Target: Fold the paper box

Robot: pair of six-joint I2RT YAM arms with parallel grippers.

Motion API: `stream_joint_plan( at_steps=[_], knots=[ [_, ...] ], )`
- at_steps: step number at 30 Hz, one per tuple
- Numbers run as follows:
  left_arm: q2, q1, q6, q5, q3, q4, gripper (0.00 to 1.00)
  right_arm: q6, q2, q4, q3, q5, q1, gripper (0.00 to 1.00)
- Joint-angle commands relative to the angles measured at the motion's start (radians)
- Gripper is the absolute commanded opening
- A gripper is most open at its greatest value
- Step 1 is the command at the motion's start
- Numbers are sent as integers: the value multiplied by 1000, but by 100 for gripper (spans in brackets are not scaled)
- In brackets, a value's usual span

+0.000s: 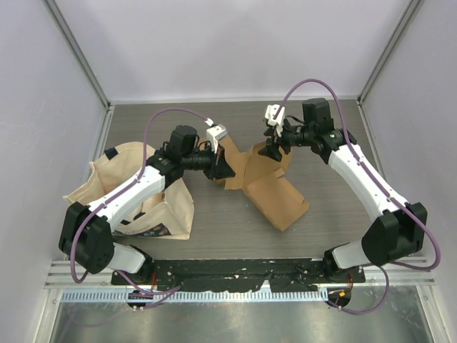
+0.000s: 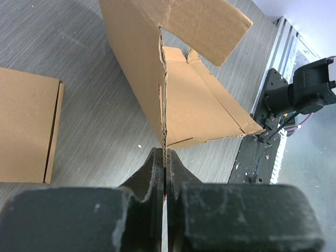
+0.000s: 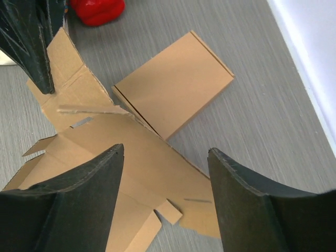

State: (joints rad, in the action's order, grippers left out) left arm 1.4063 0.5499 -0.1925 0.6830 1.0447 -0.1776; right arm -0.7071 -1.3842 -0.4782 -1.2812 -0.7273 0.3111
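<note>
The paper box [image 1: 282, 204] is brown corrugated cardboard, partly opened, held up over mid-table by my left gripper with one panel raised. In the left wrist view the paper box [image 2: 194, 105] rises away from my left gripper [image 2: 166, 153], which is shut on its torn vertical edge; one flap sticks out at the top. In the top view my left gripper [image 1: 220, 170] sits at the box's left end. My right gripper [image 3: 165, 152] is open above the box's flat panels [image 3: 131, 152], with nothing between its fingers. It hangs over the box's far end [image 1: 271, 148].
A flat folded cardboard piece [image 3: 173, 84] lies beside the box, seen also in the left wrist view [image 2: 26, 131]. A red object [image 3: 97, 10] sits beyond it. A beige bag [image 1: 121, 179] lies under the left arm. Walls enclose the table.
</note>
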Motion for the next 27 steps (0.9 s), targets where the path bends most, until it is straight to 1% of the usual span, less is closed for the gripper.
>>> stream_joint_plan(
  at_steps=[1,4,6,7,8,9,11,13,14,15,16,19,20,21,22,23,24,25,26,27],
  knots=[
    [-43,2,34,32,32,1,0,-54,-62,-17,-76,-115,-1,67],
    [-44,4,36,27,31,4,0,-49,-73,9,-47,-135,-1,65],
    [-43,4,33,33,29,19,0,-37,-70,33,-32,-149,-1,59],
    [-43,4,33,38,29,20,0,-37,-72,44,-21,-150,-1,51],
    [-43,2,31,38,29,20,0,-35,-72,52,-17,-147,-1,45],
    [-43,2,34,36,28,18,0,-35,-70,56,-15,-141,0,35],
    [-49,2,39,24,21,15,0,-23,-62,70,-1,-127,-1,29],
    [-62,2,42,13,12,21,0,-14,-36,75,16,-113,-1,20],
    [-67,4,41,-2,5,21,0,-3,-26,84,25,-86,0,15],
    [-75,4,41,-14,2,21,0,10,6,96,34,-52,5,6],
    [-82,2,38,-35,3,15,1,21,22,84,40,-3,5,2],
    [-115,2,16,-138,-2,0,33,99,100,76,49,54,9,1],
    [-128,2,-5,-161,-8,7,51,119,120,66,52,72,13,1],
    [-145,2,-27,-215,-12,19,58,132,138,61,59,84,13,1],
    [-188,2,-47,-236,-18,36,59,138,181,61,75,94,14,1],
    [-210,2,-100,-259,-20,67,59,135,200,56,86,95,13,1],
    [-230,2,-131,-316,-18,81,58,136,218,56,94,100,13,1],
    [-251,-1,-168,-338,-8,98,54,138,241,68,114,103,13,1],
    [-272,-1,-206,-358,3,128,47,136,250,72,118,100,13,1],
    [-273,-1,-279,-364,18,147,43,138,255,78,123,100,13,1]
  ],
)
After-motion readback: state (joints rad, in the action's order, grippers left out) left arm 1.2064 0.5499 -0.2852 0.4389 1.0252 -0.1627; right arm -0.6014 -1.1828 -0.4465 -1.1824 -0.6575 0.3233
